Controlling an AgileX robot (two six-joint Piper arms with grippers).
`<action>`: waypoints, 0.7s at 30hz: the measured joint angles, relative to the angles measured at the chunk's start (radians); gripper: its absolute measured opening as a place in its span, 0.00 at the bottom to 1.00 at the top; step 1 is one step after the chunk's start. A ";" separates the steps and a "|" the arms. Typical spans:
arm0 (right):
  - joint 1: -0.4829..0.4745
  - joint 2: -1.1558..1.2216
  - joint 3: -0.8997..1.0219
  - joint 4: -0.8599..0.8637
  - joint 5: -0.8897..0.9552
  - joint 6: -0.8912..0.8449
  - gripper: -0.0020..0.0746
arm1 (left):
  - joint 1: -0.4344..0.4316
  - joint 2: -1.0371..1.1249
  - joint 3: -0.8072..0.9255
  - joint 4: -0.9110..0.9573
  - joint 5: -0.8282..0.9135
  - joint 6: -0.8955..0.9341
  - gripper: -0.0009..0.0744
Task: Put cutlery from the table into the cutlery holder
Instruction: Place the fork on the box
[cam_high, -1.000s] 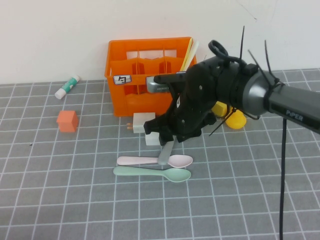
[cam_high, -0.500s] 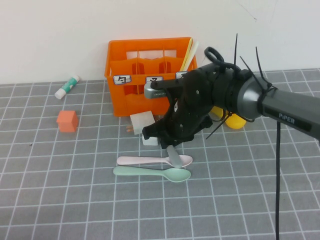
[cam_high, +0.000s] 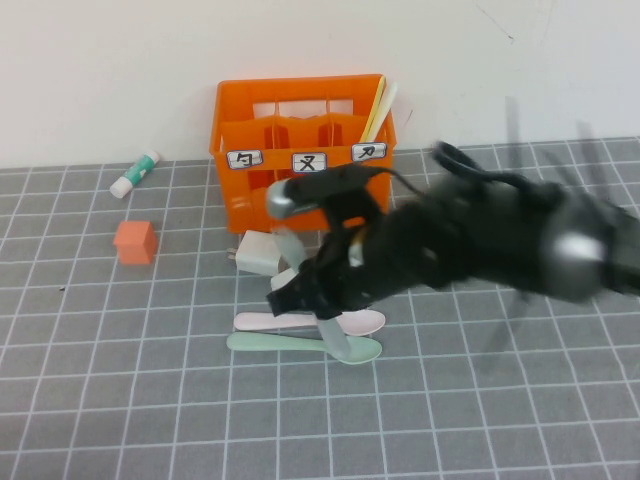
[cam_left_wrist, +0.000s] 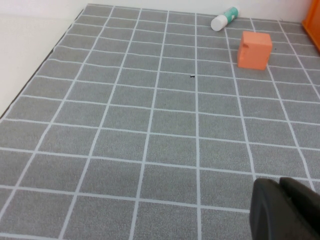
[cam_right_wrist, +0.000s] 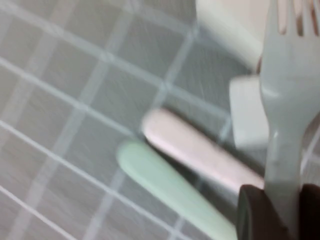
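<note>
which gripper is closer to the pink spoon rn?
Right. The right gripper, shut on the grey fork, hangs just above the pink spoon. The left gripper sits far off over bare table.

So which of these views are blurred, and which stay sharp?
High view: the right arm is smeared by motion, and its right gripper and the fork it holds are soft, while the crate and table stay sharp. Right wrist view: blurred throughout, the fork and both spoons soft. Left wrist view: crisp grid lines, only the left gripper close up looks soft.
</note>
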 joint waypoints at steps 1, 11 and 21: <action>0.000 -0.035 0.057 0.013 -0.081 0.002 0.23 | 0.000 0.000 0.000 0.000 0.000 0.000 0.01; 0.000 -0.209 0.513 0.091 -1.201 -0.020 0.23 | 0.000 0.000 0.000 0.000 0.000 0.000 0.01; -0.026 -0.172 0.473 0.105 -1.411 -0.188 0.23 | 0.000 0.000 0.000 0.000 0.000 0.000 0.01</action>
